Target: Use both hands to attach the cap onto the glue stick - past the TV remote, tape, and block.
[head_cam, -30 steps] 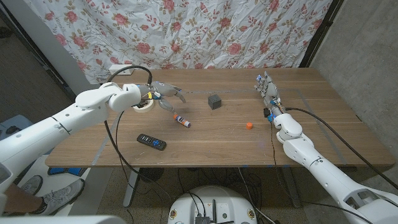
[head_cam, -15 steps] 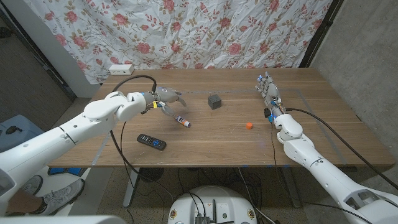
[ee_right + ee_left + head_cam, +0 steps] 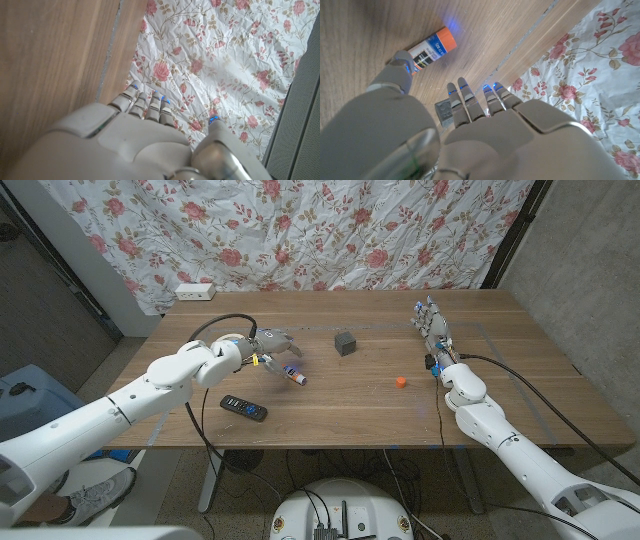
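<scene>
**Observer:** What is nearest you on the table?

**Operator:** The TV remote [image 3: 244,408], black, lying close to the near edge on my left side. Just past it is the glue stick [image 3: 294,375], on its side on the wood, orange end pointing away from my left hand.

**Observer:** And that hand?

**Operator:** My left hand [image 3: 270,342] is above the table just beside the glue stick, a little behind it. Its fingers [image 3: 465,100] are stretched out and apart, and it has hold of nothing. In the left wrist view the thumb reaches toward the stick's white end; I cannot tell whether it touches.

**Observer:** The cap?

**Operator:** The orange cap [image 3: 400,381] sits well apart from the stick, toward my right, near my right forearm. Further back, between the two arms, stands the dark grey block [image 3: 345,343].

**Observer:** Right hand?

**Operator:** My right hand [image 3: 431,321] is held well above the right part of the table [image 3: 330,415], fingers straight, empty. Behind everything hangs a floral sheet [image 3: 330,230].
</scene>
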`<state>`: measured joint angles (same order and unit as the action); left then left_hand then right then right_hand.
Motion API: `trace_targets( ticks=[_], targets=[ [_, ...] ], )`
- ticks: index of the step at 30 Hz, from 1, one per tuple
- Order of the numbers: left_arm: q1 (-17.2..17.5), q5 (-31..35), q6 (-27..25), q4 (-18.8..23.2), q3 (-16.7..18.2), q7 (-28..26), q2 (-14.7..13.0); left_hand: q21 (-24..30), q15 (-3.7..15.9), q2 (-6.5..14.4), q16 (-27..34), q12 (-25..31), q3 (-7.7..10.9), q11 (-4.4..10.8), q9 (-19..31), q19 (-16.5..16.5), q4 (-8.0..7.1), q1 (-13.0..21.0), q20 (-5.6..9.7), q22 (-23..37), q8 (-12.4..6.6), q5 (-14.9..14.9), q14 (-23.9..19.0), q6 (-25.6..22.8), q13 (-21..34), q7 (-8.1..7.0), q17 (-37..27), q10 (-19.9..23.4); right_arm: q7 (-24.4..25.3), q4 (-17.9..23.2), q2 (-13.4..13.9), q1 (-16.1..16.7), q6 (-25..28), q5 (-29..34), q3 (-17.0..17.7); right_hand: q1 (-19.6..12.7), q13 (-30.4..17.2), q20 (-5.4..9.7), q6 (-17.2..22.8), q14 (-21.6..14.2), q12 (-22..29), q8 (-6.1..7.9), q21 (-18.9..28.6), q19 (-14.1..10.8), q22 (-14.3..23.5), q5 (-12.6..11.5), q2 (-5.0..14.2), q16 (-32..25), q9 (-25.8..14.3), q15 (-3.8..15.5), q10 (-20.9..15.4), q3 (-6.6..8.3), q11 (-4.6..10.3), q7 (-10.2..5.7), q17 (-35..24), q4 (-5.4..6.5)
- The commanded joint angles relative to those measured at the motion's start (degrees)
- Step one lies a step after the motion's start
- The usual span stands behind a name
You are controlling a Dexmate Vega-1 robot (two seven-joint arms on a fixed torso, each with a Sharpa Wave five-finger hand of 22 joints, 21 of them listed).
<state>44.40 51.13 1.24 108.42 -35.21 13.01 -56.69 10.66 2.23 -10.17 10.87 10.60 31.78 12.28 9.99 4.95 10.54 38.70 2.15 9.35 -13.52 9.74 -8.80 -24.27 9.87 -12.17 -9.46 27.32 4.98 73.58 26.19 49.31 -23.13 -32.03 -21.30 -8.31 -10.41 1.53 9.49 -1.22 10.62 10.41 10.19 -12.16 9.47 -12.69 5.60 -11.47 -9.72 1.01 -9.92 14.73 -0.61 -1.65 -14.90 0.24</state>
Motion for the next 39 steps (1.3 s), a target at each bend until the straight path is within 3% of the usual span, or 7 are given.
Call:
trace_targets(
  ticks=[1,22,39],
  targets=[
    [0.61,-1.25,0.72,-2.72,-0.77,-3.34,1.12,0.04,7.17,0.09,0.13,0.11,-0.65,0.03,0.33,0.60,-0.04,1.02,3.17,0.14,-0.32,0.28,-1.05,-1.16,0.04,0.12,-0.08,1.12,0.16,-0.83,-0.47,-0.60,0.05,0.03,-0.22,0.04,-0.18,-0.48,0.33,-0.08,0.24,0.20,0.42,-0.24,0.08,0.27,0.74,-0.37,-0.28,-0.16,0.43,0.10,-0.01,-0.42,-0.03,-0.21],
    [-0.86,-1.68,3.00,-7.02,-2.85,-7.16,2.09,0.08,6.53,0.85,0.04,0.28,-2.14,0.03,0.36,1.48,-0.44,2.12,2.53,0.18,-0.47,0.28,-2.59,-2.45,0.05,0.01,-0.08,3.82,1.64,-0.12,-0.63,-0.02,0.08,0.51,-0.15,0.08,-0.18,-0.64,0.39,-0.06,0.31,0.22,0.48,-0.31,0.08,0.41,0.89,-0.59,-0.28,-0.22,0.38,0.16,0.24,-0.45,0.05,-0.49],
    [-1.15,-4.53,6.18,-9.71,-3.28,-10.45,2.29,0.04,7.62,3.01,0.01,0.31,-2.58,0.23,0.48,2.91,-0.27,6.98,1.92,0.16,-1.35,0.32,-5.99,-7.74,0.12,-0.05,-0.06,9.32,2.64,-0.04,-1.07,-0.19,0.15,1.02,-0.26,0.18,-0.19,-0.77,0.56,-0.10,0.35,0.26,0.56,-0.52,0.09,0.48,1.01,-0.75,-0.28,-0.29,0.33,0.19,0.15,-0.66,0.07,-0.60]
  ],
)
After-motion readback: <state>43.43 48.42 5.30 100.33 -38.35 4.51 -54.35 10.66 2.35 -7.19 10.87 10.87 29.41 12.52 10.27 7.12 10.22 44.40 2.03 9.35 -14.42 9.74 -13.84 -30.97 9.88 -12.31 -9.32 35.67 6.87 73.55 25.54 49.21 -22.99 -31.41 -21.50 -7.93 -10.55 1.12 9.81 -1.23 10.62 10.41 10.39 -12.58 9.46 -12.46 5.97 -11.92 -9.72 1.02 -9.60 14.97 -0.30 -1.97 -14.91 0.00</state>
